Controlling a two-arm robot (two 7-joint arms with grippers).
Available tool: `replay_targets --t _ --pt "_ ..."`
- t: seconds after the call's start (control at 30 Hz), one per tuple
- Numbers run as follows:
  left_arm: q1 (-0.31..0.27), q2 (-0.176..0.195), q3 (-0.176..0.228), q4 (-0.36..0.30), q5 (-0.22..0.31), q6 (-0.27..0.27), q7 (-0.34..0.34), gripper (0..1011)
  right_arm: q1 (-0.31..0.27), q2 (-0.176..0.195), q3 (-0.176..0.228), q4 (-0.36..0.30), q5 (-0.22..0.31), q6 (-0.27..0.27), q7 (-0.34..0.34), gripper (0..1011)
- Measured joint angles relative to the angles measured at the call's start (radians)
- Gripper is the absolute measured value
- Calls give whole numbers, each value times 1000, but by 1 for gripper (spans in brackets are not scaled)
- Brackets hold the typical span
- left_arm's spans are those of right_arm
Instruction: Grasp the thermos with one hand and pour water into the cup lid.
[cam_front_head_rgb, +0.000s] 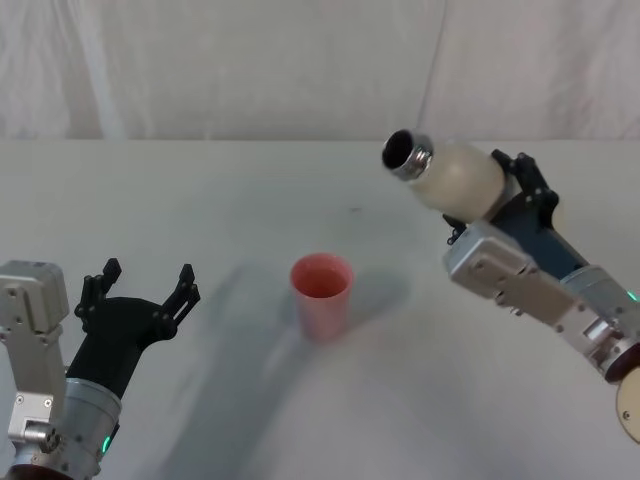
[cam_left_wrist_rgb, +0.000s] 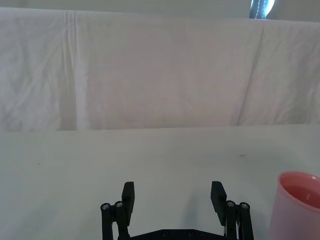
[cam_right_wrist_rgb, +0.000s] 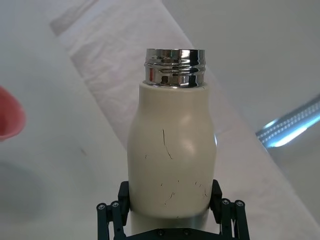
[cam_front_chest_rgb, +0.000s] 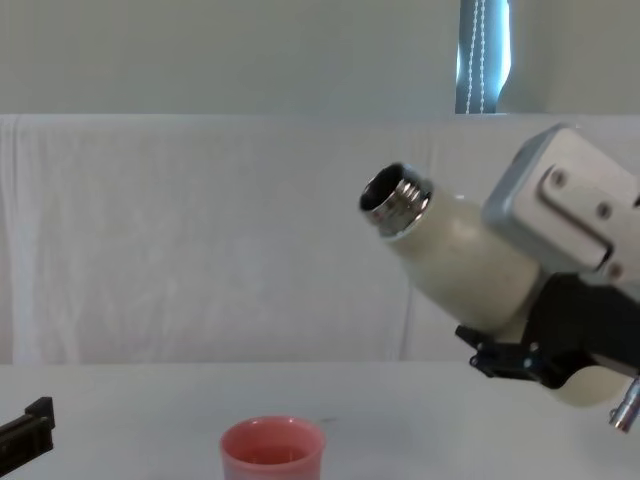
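Note:
My right gripper (cam_front_head_rgb: 505, 195) is shut on the thermos (cam_front_head_rgb: 455, 178), a cream-white bottle with an open steel neck (cam_front_head_rgb: 407, 155). It hangs in the air, tilted with its mouth pointing left and slightly up, to the right of and above the cup lid. In the chest view the thermos (cam_front_chest_rgb: 455, 255) leans the same way, and in the right wrist view the thermos (cam_right_wrist_rgb: 171, 150) sits between the black fingers (cam_right_wrist_rgb: 114, 212). The salmon-pink cup lid (cam_front_head_rgb: 321, 293) stands upright at the table's middle, also seen as the cup lid (cam_front_chest_rgb: 272, 450) and the cup lid (cam_left_wrist_rgb: 297, 205). My left gripper (cam_front_head_rgb: 140, 290) rests open at the left, empty.
A white cloth backdrop (cam_front_head_rgb: 250, 70) hangs behind the table. The white table (cam_front_head_rgb: 230, 200) stretches between the two arms. A window strip (cam_front_chest_rgb: 483, 55) shows above the backdrop.

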Motion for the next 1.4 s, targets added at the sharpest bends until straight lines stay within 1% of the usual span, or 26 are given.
replay_targets --t 0.13,0.3,0.4,0.47,0.7,1.13,1.2,1.4 --pt "0 0 0 0 0 0 0 1001 15 17 -28 16 -46 -14 -2 960" --pt "0 0 0 0 0 0 0 1001 30 22 -50 43 -77 -23 -10 960" --pt "0 0 0 0 0 0 0 1001 38 21 -59 57 -85 -27 -15 960" --pt "0 0 0 0 0 0 0 1001 50 20 -73 75 -96 -32 -19 960" --pt "0 0 0 0 0 0 0 1001 75 21 -99 102 -123 -42 -24 960" --pt "0 0 0 0 0 0 0 1001 109 42 -144 132 -166 -64 -27 960" --pt "0 0 0 0 0 0 0 1001 120 46 -156 142 -179 -69 -30 960" --pt "0 0 0 0 0 0 0 1001 136 50 -174 154 -198 -69 -31 960"
